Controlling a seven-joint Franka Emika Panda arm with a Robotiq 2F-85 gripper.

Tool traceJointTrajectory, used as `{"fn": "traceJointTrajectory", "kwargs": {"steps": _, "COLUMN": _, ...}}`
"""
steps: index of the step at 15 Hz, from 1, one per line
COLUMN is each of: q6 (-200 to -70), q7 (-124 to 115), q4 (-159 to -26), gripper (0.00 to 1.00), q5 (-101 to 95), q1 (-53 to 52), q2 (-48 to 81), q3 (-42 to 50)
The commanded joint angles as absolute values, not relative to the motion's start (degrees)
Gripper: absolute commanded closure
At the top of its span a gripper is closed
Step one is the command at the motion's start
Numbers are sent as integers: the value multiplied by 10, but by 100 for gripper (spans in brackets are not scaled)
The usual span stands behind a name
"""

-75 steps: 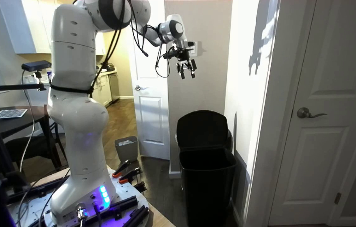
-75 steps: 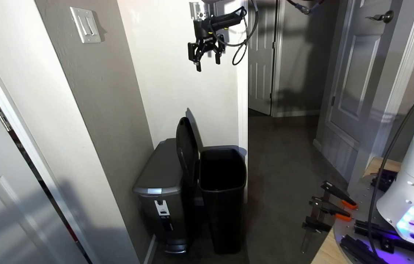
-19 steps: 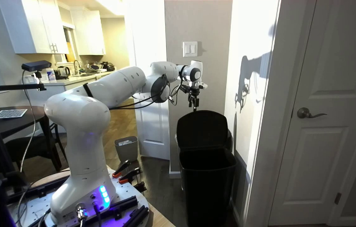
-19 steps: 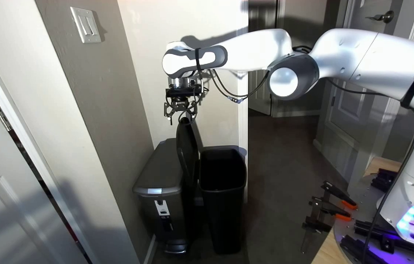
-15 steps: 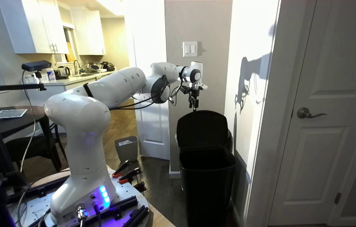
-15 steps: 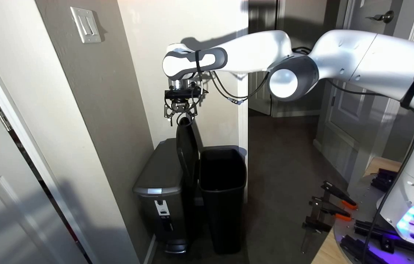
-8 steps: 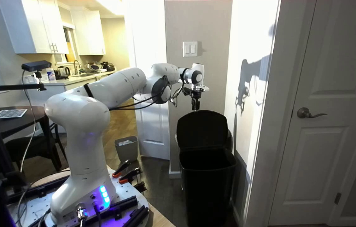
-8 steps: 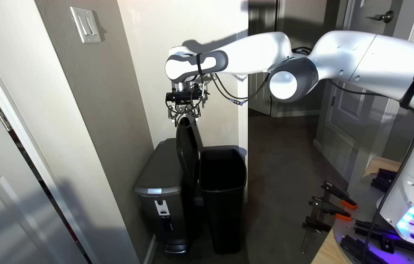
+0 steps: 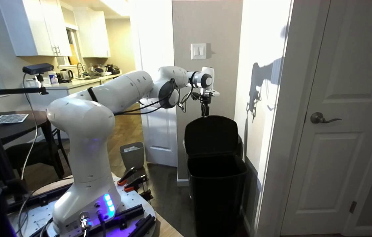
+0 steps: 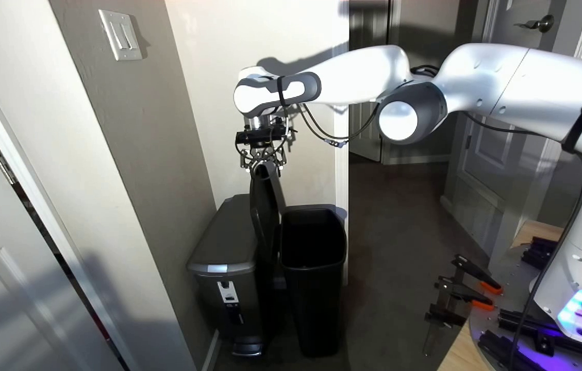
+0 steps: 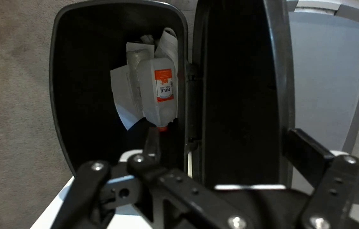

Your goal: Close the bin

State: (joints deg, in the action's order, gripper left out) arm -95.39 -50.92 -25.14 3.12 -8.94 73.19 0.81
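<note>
The bin is tall and black, and its body shows in both exterior views (image 9: 217, 200) (image 10: 316, 309). Its hinged lid (image 9: 211, 135) stands raised, nearly upright, also in an exterior view (image 10: 264, 206). My gripper (image 10: 263, 171) points down at the lid's top edge, one finger on each side. In the wrist view the gripper (image 11: 223, 135) is open, its fingers wide apart around the lid (image 11: 241, 95). The right finger appears to touch the lid's outer edge; the left finger is over the bin's opening. In an exterior view the fingertips (image 9: 205, 113) are partly hidden behind the lid.
A grey step bin (image 10: 223, 242) stands right behind the raised lid. A milk jug (image 11: 157, 92) and papers lie inside the open bin. Walls close in behind, with a light switch (image 9: 198, 51). A small grey wastebasket (image 9: 132, 155) and clamps (image 10: 463, 291) are near the robot base.
The arm has swung out and down over the bin. In the last second the gripper has lowered and moved slightly toward the bin's opening.
</note>
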Motion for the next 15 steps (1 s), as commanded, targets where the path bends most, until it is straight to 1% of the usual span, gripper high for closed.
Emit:
{"fn": "traceJointTrajectory", "kwargs": {"steps": 1, "q6": -931, "q7": -530, "q4": -275, "gripper": 0, "q5": 33, "q1": -86, "q2": 720, "q3": 10}}
{"fn": "traceJointTrajectory", "kwargs": {"steps": 5, "q6": -873, "q7": -554, "q4": -284, "gripper": 0, "q5": 21, "q1": -90, "q2": 713, "q3": 29}}
{"fn": "traceJointTrajectory", "kwargs": {"steps": 15, "q6": -644, "q7": -587, "q4": -281, "gripper": 0, "q5": -63, "q1": -133, "q2": 700, "q3": 121}}
